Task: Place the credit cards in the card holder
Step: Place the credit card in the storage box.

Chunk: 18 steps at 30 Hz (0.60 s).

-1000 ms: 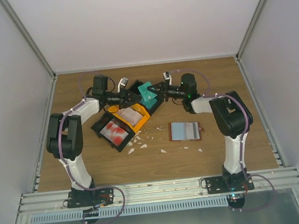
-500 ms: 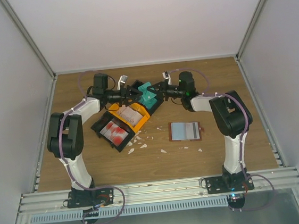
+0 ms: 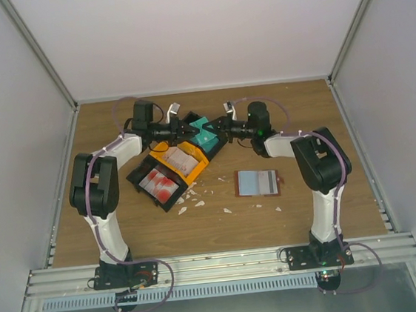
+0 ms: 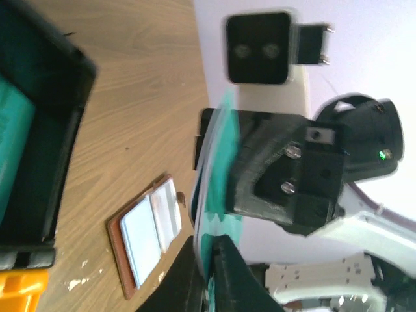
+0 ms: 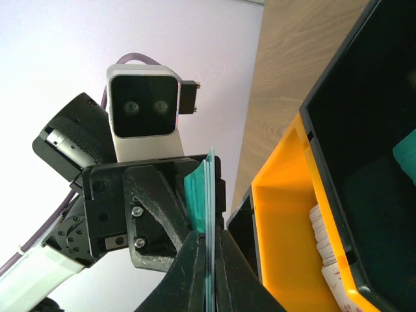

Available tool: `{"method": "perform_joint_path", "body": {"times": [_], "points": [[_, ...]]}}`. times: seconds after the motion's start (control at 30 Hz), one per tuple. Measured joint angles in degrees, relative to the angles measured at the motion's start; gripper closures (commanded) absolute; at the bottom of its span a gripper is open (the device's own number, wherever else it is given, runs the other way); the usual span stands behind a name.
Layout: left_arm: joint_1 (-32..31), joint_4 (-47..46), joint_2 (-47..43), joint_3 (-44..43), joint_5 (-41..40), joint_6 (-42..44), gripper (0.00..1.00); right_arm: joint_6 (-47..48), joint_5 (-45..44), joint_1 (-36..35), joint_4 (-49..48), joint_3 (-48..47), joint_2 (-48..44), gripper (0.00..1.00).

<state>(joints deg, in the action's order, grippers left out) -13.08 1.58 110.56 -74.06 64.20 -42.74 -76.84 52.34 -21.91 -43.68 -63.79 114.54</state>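
Above the tray's far end, a thin stack of teal credit cards [image 3: 204, 132] hangs edge-on between both grippers. My left gripper [image 3: 189, 130] is shut on one side of the stack [image 4: 221, 162], its jaws [image 4: 211, 260] pressed against the cards. From the opposite side my right gripper [image 3: 217, 130] is shut on the same cards [image 5: 208, 188], its fingertips [image 5: 209, 242] meeting around them. The card holder [image 3: 258, 183] lies open on the table, light blue side up, also visible in the left wrist view [image 4: 146, 227].
The black-and-orange tray [image 3: 164, 149] sits below the grippers, with red-and-white cards [image 3: 160, 185] and white cards [image 3: 182, 159] in its compartments. Another teal card [image 5: 406, 149] lies in its black compartment. Small white scraps [image 3: 197, 196] are scattered on the table.
My left gripper closed on the teal cards. The right gripper kept its hold throughout.
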Motion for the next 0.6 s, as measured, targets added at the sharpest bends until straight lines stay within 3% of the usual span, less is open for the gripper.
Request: {"method": "perform_joint_path", "body": {"times": [0.17,0.23,0.43,0.6], "points": [[-0.1,-1.5,0.0,-0.3,2.8,-0.8,1.0,1.7,-0.3,0.3,1.2,1.7,-1.8,0.76],[-0.2,-1.9,0.0,-0.6,3.1,-0.8,1.0,2.4,-0.4,0.4,1.6,2.9,-3.0,0.72],[-0.3,-2.3,-0.5,-0.6,3.7,-0.6,1.0,5.2,-0.4,2.0,3.2,7.2,-7.8,0.74],[-0.3,-2.3,-1.0,-0.6,3.8,-0.2,1.0,7.4,-0.3,3.7,4.0,10.8,-10.9,0.83]]}}
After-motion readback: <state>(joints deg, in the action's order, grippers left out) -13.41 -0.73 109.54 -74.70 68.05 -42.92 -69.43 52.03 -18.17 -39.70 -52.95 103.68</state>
